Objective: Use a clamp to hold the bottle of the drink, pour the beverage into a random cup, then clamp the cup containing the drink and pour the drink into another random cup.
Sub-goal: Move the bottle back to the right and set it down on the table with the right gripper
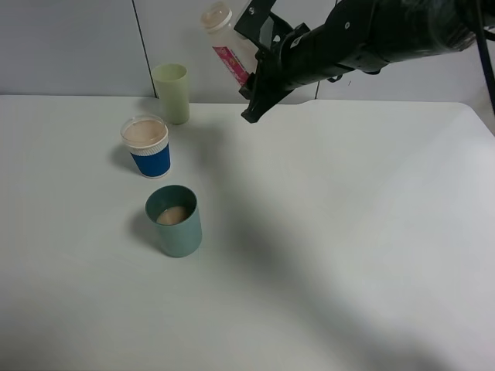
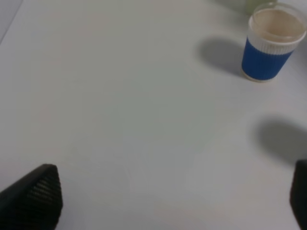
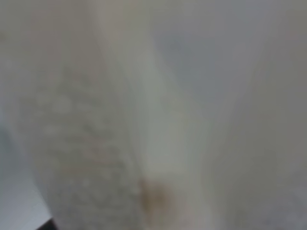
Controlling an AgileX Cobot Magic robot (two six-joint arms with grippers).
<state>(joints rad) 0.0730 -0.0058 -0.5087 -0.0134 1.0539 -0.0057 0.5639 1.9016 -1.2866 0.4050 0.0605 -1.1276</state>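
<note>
judged roughly halfway. held high at 12 o'clock in the exterior view, tilted with the neck toward 11 o'clock: the bottle (image 1: pixel 223 35), pinched by the fingers of the right clamp (image 1: pixel 254 77), well clear of the worktop (image 1: pixel 348 232) and not yet set down. cannot tell how much remains inside. nothing readable from the right wrist view, only a pale blur close up.

already lying in the teal cup (image 1: pixel 174 222) at 8 o'clock: a shallow pool of the beverage (image 1: pixel 172 216). first pour therefore taken as done.

at 10 o'clock, near the teal cup but apart from it: the blue paper cup (image 1: pixel 146 148), upright, beige up to near the rim. cannot tell whether drink or only the lining, so second pour counted as undone.

left to do on that reading: park the bottle, grip the teal cup, tip it into the blue paper cup.

left clamp (image 2: pixel 166 199): fingers spread wide, pinching nothing, high over bare worktop, with the blue paper cup near. not in the exterior view.

also around: 1 pale yellow-green tumbler (image 1: pixel 171 93) at 11 o'clock, upright, just behind the blue paper cup.

in the way: little. open approach to the teal cup from 3 and 6 o'clock; some risk of nudging the blue paper cup on its 11 o'clock side.
</note>
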